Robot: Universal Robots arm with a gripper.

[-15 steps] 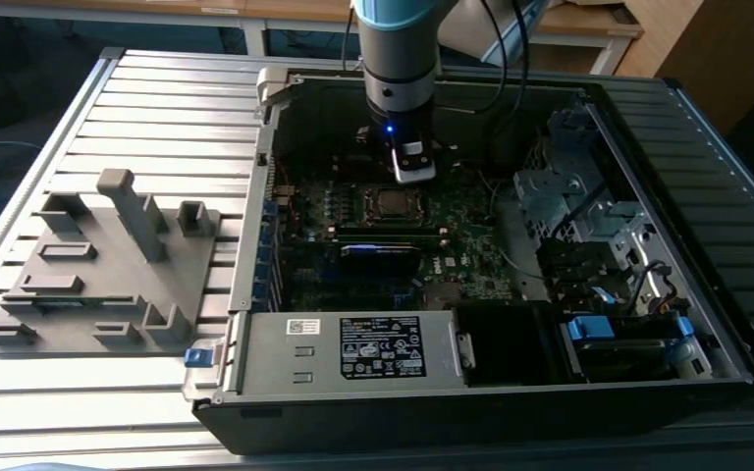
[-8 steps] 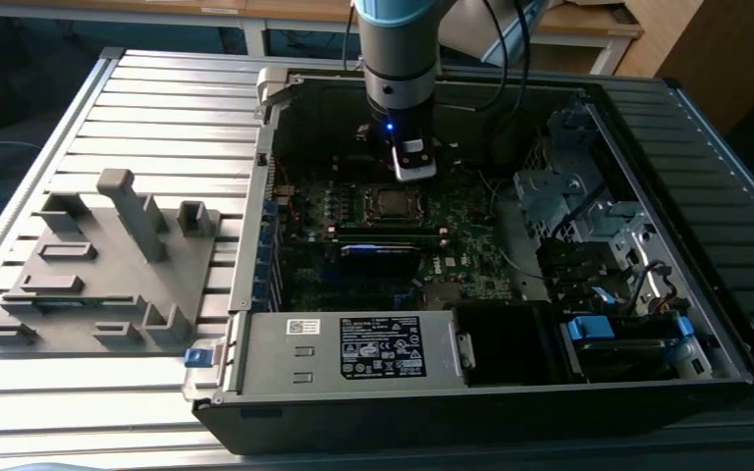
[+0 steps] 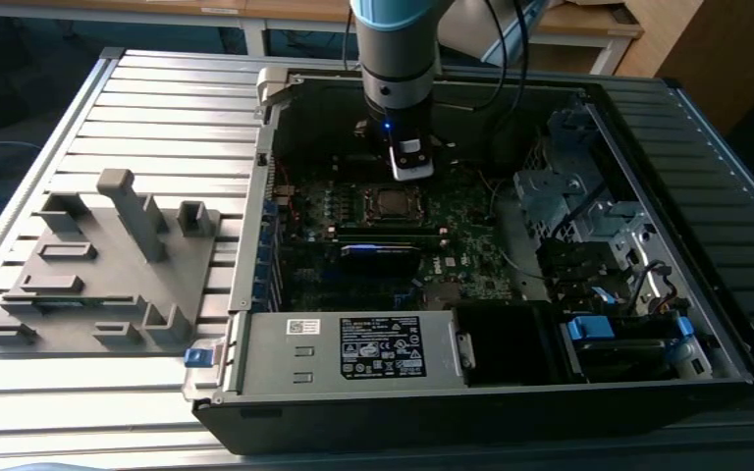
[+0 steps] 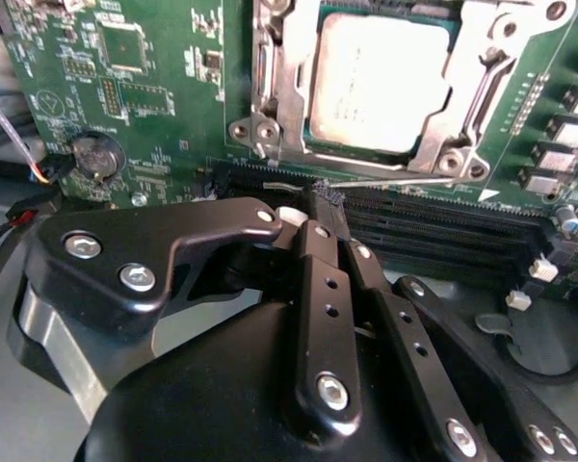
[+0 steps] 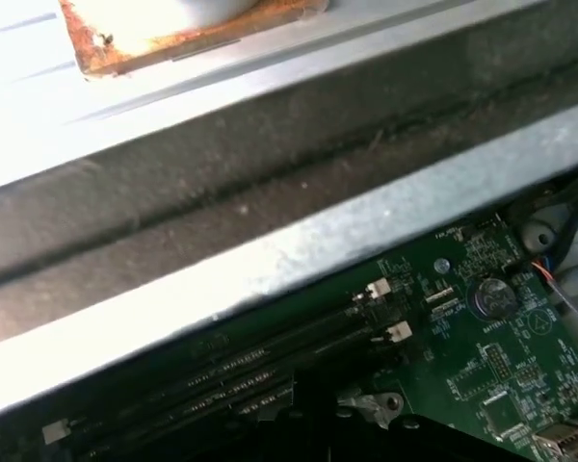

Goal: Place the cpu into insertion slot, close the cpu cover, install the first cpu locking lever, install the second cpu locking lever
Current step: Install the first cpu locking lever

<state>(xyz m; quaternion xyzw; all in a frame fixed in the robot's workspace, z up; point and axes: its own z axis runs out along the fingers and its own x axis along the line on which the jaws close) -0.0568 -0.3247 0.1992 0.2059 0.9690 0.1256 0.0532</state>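
A: So where's the black two-finger gripper (image 4: 324,204) relative to the square black-rimmed insertion slot (image 3: 389,201)?

B: Just beside one edge, fingers (image 4: 318,289) together. Seated in it: flat silver-grey cpu (image 4: 380,82). A thin wire locking lever (image 4: 433,177) runs along that edge, away from the gripper. The silvery metal frame cover (image 4: 467,120) is down.

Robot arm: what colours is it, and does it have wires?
The arm is a light grey tube with a light blue cap, a tiny blue light and black cables beside it. Its gripper is black, with jointed fingers dotted with small holes and silver screws.
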